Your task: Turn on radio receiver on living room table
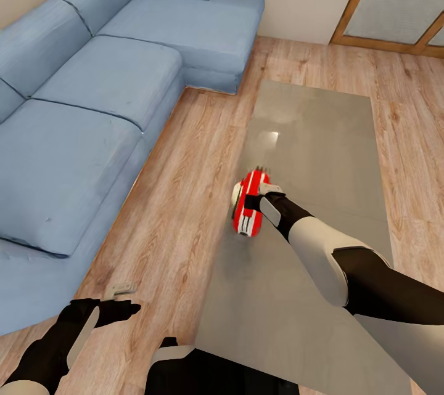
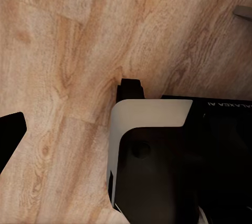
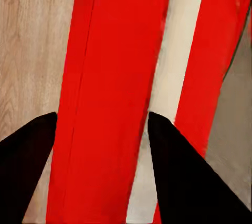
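right fingers (image 3: 31, 166) straddle the radio receiver (image 1: 248, 207) at the table (image 1: 320, 136) edge, sofa (image 1: 92, 87) beside; left fingers' state unclear.

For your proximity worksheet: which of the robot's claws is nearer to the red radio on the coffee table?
The right. Right claw is at the radio receiver, its fingers either side of the red body. Left claw hangs over the wood floor, beside the table, well short of it.

bright even light, table (image 1: 320, 130) glare.
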Robot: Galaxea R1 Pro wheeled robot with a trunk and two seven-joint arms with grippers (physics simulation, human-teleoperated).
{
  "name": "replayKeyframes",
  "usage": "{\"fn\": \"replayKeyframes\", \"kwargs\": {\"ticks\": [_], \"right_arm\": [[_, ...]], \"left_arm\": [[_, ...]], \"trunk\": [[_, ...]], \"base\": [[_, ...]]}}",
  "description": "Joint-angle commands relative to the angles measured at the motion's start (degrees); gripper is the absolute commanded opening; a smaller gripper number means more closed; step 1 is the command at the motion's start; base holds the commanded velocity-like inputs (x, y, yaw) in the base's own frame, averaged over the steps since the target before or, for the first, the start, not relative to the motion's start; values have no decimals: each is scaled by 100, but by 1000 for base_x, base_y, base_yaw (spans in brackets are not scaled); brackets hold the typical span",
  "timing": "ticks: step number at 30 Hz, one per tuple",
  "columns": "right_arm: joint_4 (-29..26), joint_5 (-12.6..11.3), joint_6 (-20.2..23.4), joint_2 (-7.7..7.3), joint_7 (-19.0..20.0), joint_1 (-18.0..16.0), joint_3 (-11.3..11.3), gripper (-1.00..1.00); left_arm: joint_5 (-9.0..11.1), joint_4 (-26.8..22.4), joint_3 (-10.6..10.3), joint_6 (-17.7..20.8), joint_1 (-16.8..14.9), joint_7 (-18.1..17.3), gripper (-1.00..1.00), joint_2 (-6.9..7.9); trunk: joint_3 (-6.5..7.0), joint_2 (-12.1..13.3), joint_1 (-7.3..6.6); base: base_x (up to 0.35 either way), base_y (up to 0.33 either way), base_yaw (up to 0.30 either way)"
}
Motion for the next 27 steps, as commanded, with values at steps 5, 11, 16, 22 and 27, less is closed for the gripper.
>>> {"fn": "replayKeyframes", "kwargs": {"ticks": [5, 11, 16, 22, 27], "right_arm": [[-1, -25, -9, 0, -4, -1, -3, -100], [-9, 20, -17, 0, -31, -1, 2, -100], [-124, 90, 35, 0, -41, -1, 57, -100], [-4645, 697, 3366, 0, -7, 282, 74, -100], [-5372, 846, 3780, 0, -7, 490, 74, -100]], "left_arm": [[-2, 0, 0, 0, 0, 0, 100, -6], [-3, 0, 0, 0, 0, 0, 100, -11], [1, 0, 0, 0, 0, 0, 100, -15], [-6, 9, 0, 0, 0, 0, 100, -11], [-6, 9, 0, 0, 0, 0, 100, -17]], "trunk": [[0, -1, 0], [0, -1, 0], [0, -1, 0], [0, -1, 0], [0, -1, 0]], "base": [[0, 0, 0], [0, 0, 0], [0, 0, 0], [0, 0, 0], [0, 0, 0]]}}
